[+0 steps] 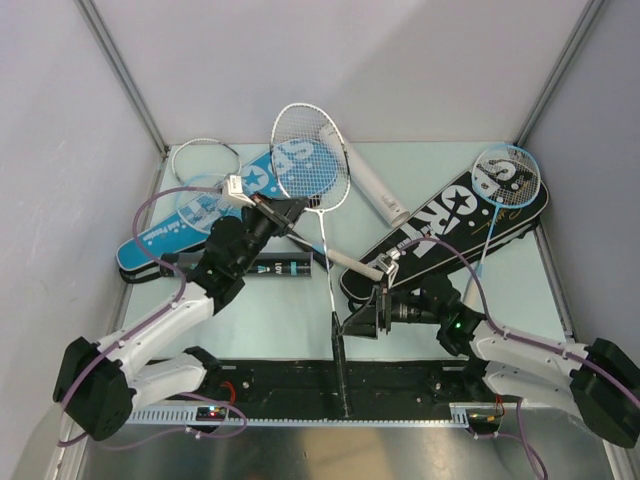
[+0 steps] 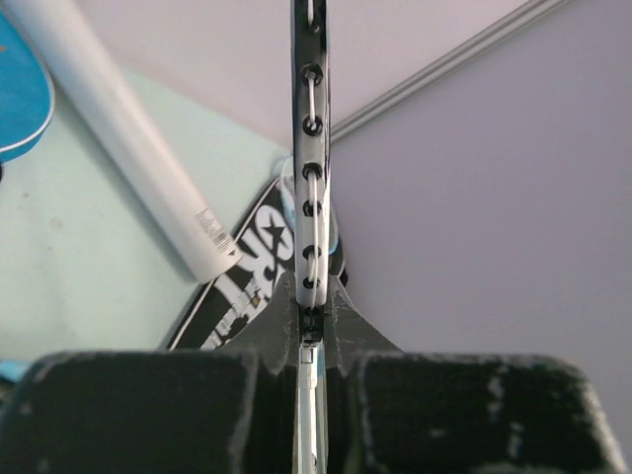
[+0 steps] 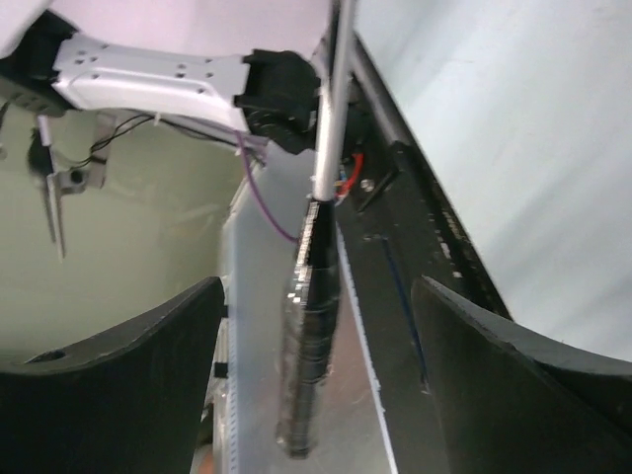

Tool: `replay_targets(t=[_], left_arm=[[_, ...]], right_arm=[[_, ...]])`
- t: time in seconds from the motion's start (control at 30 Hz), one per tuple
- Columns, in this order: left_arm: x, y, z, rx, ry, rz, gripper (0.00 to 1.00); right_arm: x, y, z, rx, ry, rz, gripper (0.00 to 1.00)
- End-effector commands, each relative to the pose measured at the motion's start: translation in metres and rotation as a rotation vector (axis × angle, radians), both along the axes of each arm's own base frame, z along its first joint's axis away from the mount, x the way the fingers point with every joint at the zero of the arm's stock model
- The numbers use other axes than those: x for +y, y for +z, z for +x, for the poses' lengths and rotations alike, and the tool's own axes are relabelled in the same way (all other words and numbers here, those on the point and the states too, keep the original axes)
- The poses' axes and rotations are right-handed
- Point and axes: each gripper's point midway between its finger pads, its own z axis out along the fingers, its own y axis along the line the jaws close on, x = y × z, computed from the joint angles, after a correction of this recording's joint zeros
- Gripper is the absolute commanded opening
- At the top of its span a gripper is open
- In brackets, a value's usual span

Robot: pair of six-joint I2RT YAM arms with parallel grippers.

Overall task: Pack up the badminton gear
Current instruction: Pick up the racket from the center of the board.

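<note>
Left claw (image 2: 309,331) clamped shut on the rim of the white-headed thin-framed racket (image 1: 311,160). The racket is at mid-bench (image 1: 290,310), between the blue racket-shaped cover (image 1: 190,225) and the black one (image 1: 450,215). Right claw (image 3: 318,306) spread wide, with the racket's black wrapped handle (image 3: 308,365) between its fingers, clear of both.

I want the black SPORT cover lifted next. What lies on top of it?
A light-blue racket lies on the black cover, head over its wide end. Whatever is inside or under the cover is hidden.
</note>
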Motion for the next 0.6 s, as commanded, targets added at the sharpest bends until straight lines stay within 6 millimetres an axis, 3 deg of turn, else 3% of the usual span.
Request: replay_targets(t=[0.0,0.13,0.3,0.37,0.43,0.47,0.53,0.57], left_arm=[[-0.001,0.06,-0.013,-0.195,-0.042,-0.141,0.0],[-0.001,0.073,-0.018,-0.236,-0.056,-0.183,0.0],[0.006,0.085,-0.025,-0.289,-0.048,-0.245,0.0],[0.008,0.087,-0.027,-0.299,-0.043,-0.253,0.0],[0.008,0.087,-0.028,-0.302,-0.046,-0.251,0.0],[0.007,0.085,-0.027,-0.303,-0.05,-0.243,0.01],[0.003,0.081,-0.028,-0.305,-0.067,-0.216,0.24],[0.002,0.075,-0.027,-0.296,-0.072,-0.196,0.44]], right_arm=[[0.011,0.041,-0.022,-0.057,0.128,0.182,0.81],[0.018,0.052,-0.031,-0.055,0.185,0.25,0.78],[0.023,0.068,-0.036,-0.029,0.218,0.344,0.6],[0.023,0.07,-0.035,-0.012,0.213,0.374,0.43],[0.021,0.07,-0.031,0.012,0.187,0.398,0.15],[0.019,0.07,-0.027,0.023,0.161,0.406,0.07],[0.013,0.072,-0.019,0.036,0.099,0.425,0.02],[0.007,0.074,-0.013,0.038,0.061,0.44,0.01]])
